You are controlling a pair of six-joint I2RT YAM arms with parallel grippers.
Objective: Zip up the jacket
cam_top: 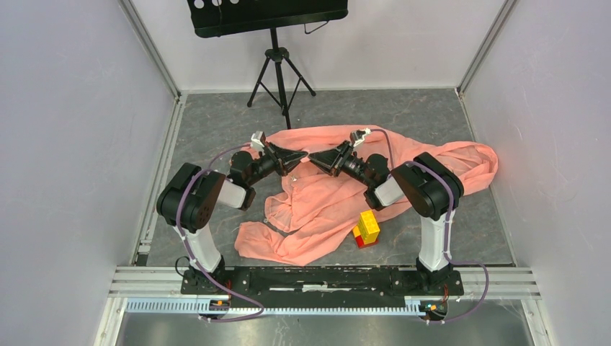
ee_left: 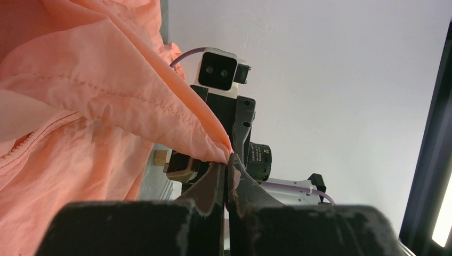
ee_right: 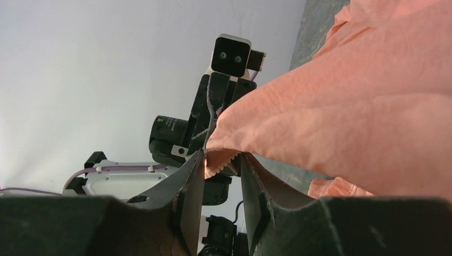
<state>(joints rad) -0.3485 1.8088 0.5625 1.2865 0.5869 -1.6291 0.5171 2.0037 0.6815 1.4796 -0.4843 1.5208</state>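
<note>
Jacket [cam_top: 324, 209] — large, salmon-pink, of thin soft fabric — lies crumpled across the middle of the grey marbled table [cam_top: 216, 115]. Its lower folds lie nearest the arm bases, and one sleeve trails off toward the right arm's side. Just beside that near hem stands a small yellow-and-red toy block stack [cam_top: 367, 229]. From above you cannot tell whether it touches the cloth or only sits beside it. It has no part in the zipping, so keep the cloth from dragging it.

Further in, both arms reach to the jacket's upper middle, tips nearly meeting.

Left gripper [ee_left: 228, 165]: fingers pressed together on a corner of the fabric, which tents up from the pinch. Judgement: this is the anchor hold, there to keep one front edge taut so the zipper line has something to run against.

Right gripper [ee_right: 223, 160]: fingers partway apart, with a toothed-looking strip of hem between them. Whether they pinch it or merely straddle it, the wrist view does not settle. Its job is likely the opposite edge or the slider, though no slider or pull tab shows anywhere.

Stage, as judged: edges gathered, zipper not yet engaged, front open and rumpled. Your next move calls for finding the slider before any pull. Cloth this thin will probably slip and bunch if tugged from one corner.

Farthest back, a black music stand on a tripod [cam_top: 266, 16] sits against the white wall, one leg reaching the jacket's back edge.
</note>
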